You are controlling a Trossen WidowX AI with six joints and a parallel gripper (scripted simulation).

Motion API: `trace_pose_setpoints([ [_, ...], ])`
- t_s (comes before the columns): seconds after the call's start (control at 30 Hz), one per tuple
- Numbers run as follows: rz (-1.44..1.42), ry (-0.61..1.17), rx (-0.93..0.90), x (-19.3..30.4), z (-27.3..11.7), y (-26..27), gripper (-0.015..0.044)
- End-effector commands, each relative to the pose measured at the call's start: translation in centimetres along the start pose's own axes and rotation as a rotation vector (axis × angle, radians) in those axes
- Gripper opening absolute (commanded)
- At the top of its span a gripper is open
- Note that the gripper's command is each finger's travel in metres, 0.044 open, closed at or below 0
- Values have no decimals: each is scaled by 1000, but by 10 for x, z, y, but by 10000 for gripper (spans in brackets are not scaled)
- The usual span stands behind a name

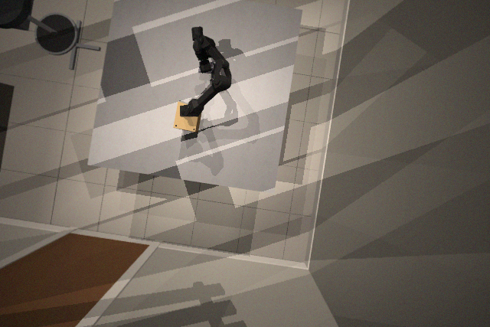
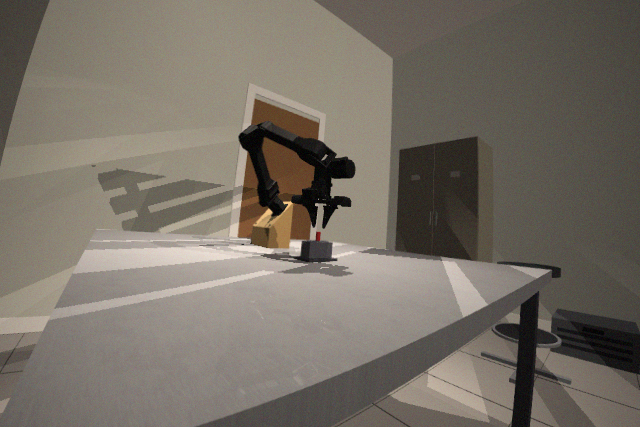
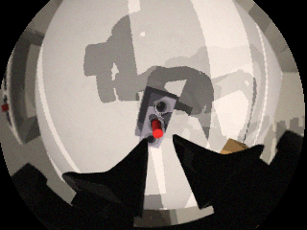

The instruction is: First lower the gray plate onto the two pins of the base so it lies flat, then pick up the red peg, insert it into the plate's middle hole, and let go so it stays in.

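The gray plate [image 3: 170, 102] [image 2: 316, 250] lies flat, as a block on the dark base. Two dark round pin ends show at its two ends in the wrist view. The red peg [image 2: 318, 236] [image 3: 156, 129] stands about upright in the plate's middle hole, with a short length showing above the plate. How deep its lower end sits is hidden. My gripper [image 2: 318, 227] [image 3: 160, 140] is open and empty, its fingertips apart just above the peg's top. In the top view the arm hides the plate and peg.
The yellow-orange mounting block [image 1: 184, 123] [image 2: 279, 231] under the arm's foot stands on the table [image 1: 253, 165] [image 2: 206, 339]; its corner shows at the right in the wrist view [image 3: 232, 147]. A round stool [image 1: 56, 34] is on the floor beside the table.
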State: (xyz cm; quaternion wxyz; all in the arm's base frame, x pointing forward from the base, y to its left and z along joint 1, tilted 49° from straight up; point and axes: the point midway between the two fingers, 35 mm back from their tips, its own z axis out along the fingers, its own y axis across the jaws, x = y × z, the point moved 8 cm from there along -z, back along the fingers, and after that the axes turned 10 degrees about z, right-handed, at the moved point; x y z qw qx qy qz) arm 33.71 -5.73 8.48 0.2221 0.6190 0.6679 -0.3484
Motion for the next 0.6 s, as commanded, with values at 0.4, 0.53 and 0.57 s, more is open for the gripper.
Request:
trace_pose_setpoints([
  [0.4,2,-3,-3,1,-10,-2,150],
  [0.53,2,-3,-3,1,-12,-2,150],
  [0.57,2,-3,-3,1,-12,-3,150],
])
